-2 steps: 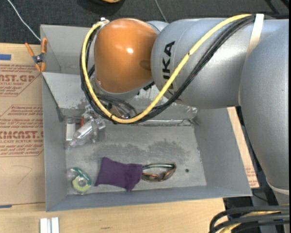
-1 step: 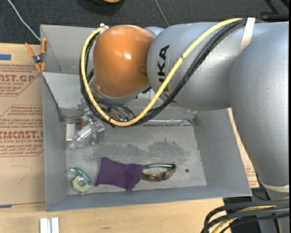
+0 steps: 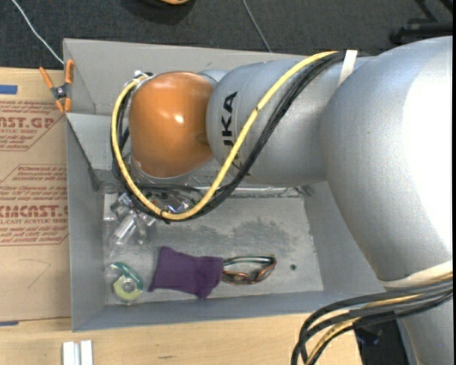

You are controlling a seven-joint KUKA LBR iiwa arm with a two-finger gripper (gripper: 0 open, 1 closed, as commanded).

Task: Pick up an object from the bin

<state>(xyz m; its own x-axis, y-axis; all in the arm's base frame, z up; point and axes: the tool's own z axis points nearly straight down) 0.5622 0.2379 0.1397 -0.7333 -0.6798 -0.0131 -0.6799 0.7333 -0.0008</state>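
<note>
Clear-silvery bits (image 3: 125,220): small shiny heap on floor of bin (image 3: 87,204), left side, about mid-depth, just below the arm's wrist as seen by the cam. Closest loose thing to the hand (image 3: 153,201); can't tell if they touch.

Arm (image 3: 289,128): enters from right. Big grey link spans upper-right of bin, wrist turned down over the bin's left half. Orange wrist cover (image 3: 169,124) faces the cam, sits over upper-left part of the floor & hides most of what is under it. Yellow cable (image 3: 235,147), w/ a black one alongside, runs along the link, then loops round the cover's left side and under its lower edge.

Hand: some metal parts peek out below the cover's lower edge, next to the shiny heap. How far open: cannot tell. Whether it has hold of anything: cannot tell.

Other contents, along lower edge of floor in view, L to R:
- tape roll (image 3: 127,284), greenish-white, lying flat, lower-left corner
- purple cloth (image 3: 184,273), crumpled, just right of the roll
- glasses (image 3: 249,269), dark/brownish frame, touching the cloth's right end

All three well apart from the hand & clear of the arm.
</note>
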